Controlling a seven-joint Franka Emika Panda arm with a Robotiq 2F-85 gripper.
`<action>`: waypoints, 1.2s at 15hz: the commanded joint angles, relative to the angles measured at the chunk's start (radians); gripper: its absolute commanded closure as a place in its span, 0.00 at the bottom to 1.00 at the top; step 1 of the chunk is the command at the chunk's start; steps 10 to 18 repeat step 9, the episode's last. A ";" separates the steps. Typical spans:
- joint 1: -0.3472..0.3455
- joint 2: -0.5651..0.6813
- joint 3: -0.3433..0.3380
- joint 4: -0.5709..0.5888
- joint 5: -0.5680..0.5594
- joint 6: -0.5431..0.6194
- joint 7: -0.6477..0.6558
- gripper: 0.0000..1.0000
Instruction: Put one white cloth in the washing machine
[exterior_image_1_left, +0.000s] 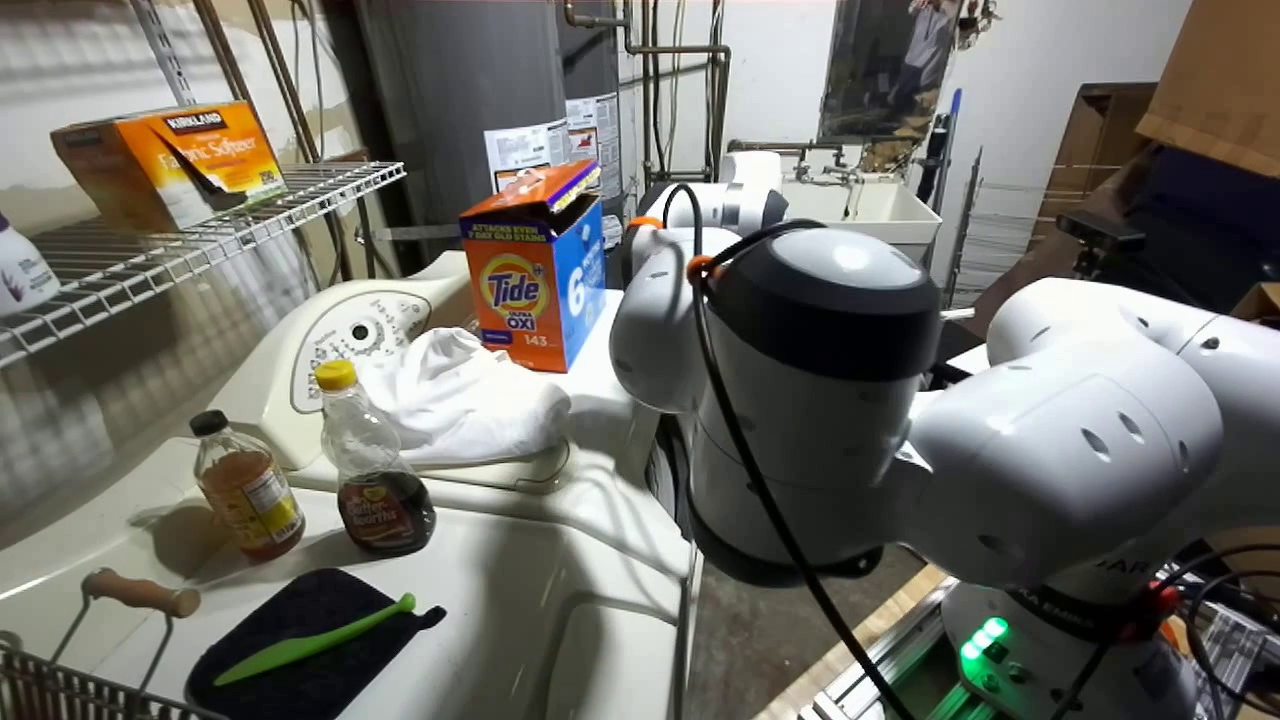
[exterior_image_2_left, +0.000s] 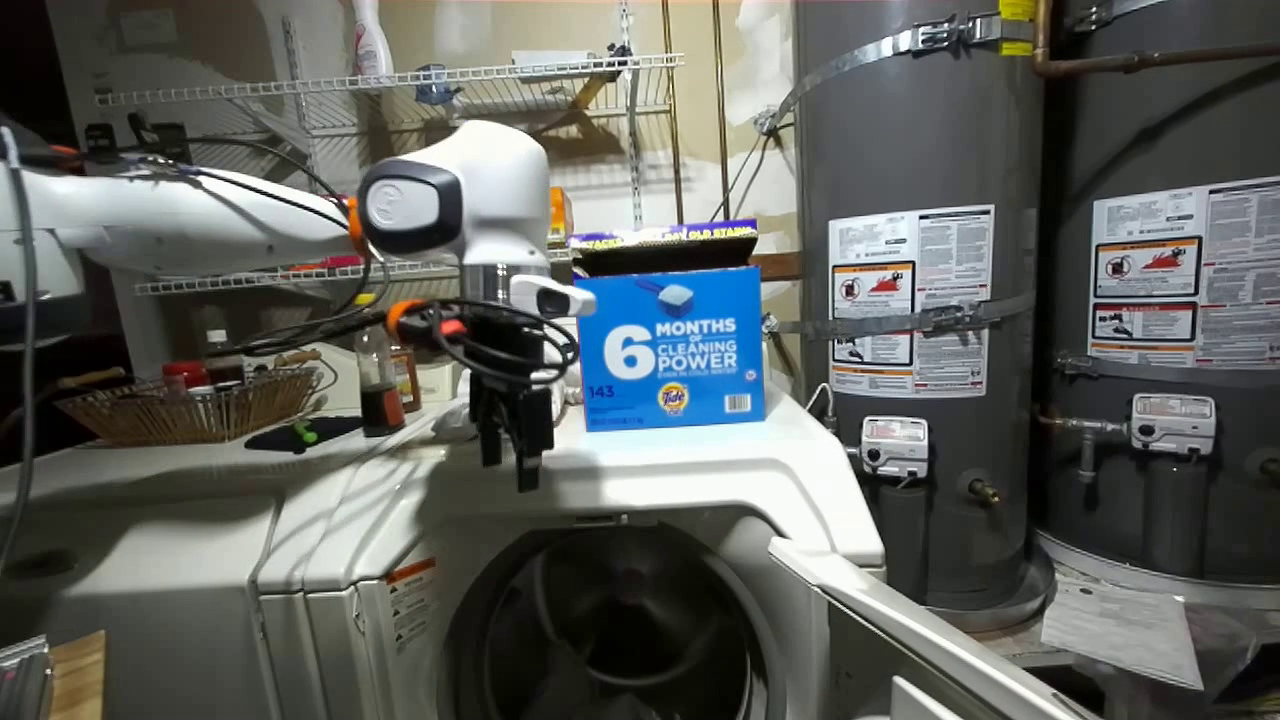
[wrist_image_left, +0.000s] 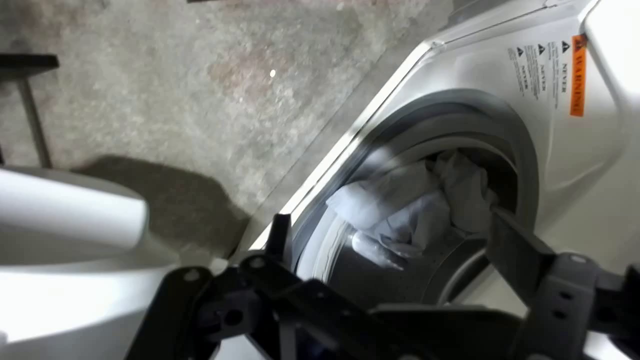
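– Glare in the wrist view?
– Blown white at upper right and lower left; gripper (wrist_image_left: 397, 240) blurry along the bottom
– Shadows?
– One on the floor (wrist_image_left: 240, 100), left of centre; in an exterior view the washing machine (exterior_image_2_left: 640, 485) is dim inside

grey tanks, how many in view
2: in an exterior view, one tank beside the washing machine, a second tank at the right edge; others could be hidden.
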 joint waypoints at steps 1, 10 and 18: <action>0.175 0.058 -0.187 -0.121 -0.067 0.101 -0.043 0.00; 0.287 0.183 -0.314 -0.148 -0.131 0.207 -0.055 0.00; 0.287 0.183 -0.314 -0.148 -0.131 0.207 -0.055 0.00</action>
